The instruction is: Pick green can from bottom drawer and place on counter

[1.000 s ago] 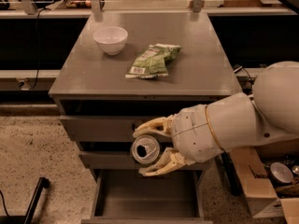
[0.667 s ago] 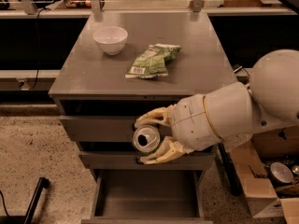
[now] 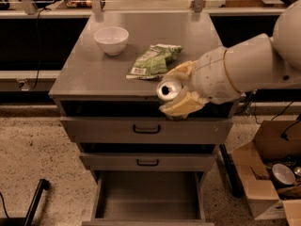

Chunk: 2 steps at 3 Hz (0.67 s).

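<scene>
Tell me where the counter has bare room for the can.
Bare counter front-left, between bowl and front edge, left of snack bag; also behind the bag. Crowded front-right, where the gripper holds the green can by the bag.

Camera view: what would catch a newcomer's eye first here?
The gripper on the bulky white arm holds the green can at the front edge of the counter. Below, the bottom drawer stands pulled open. A white bowl and a green snack bag lie on the counter.

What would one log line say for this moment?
gripper: shut on green can | at counter front edge | bottom drawer: open | placing: not yet done
</scene>
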Each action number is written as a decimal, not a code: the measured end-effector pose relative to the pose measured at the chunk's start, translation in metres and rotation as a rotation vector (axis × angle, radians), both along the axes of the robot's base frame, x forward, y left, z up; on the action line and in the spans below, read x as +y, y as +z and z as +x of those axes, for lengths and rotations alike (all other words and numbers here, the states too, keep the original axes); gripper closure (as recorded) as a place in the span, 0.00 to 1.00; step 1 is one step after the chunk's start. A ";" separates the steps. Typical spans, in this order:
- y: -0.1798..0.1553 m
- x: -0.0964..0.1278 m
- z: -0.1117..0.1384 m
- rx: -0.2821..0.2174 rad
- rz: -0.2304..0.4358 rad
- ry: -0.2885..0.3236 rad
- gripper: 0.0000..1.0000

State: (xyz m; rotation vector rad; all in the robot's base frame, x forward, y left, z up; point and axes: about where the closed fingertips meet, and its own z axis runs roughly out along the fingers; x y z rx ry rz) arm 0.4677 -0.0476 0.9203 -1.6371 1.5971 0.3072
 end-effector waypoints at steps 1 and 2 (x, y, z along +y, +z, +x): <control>0.023 -0.038 0.034 0.020 0.045 -0.158 1.00; 0.031 -0.073 0.061 0.032 0.101 -0.286 1.00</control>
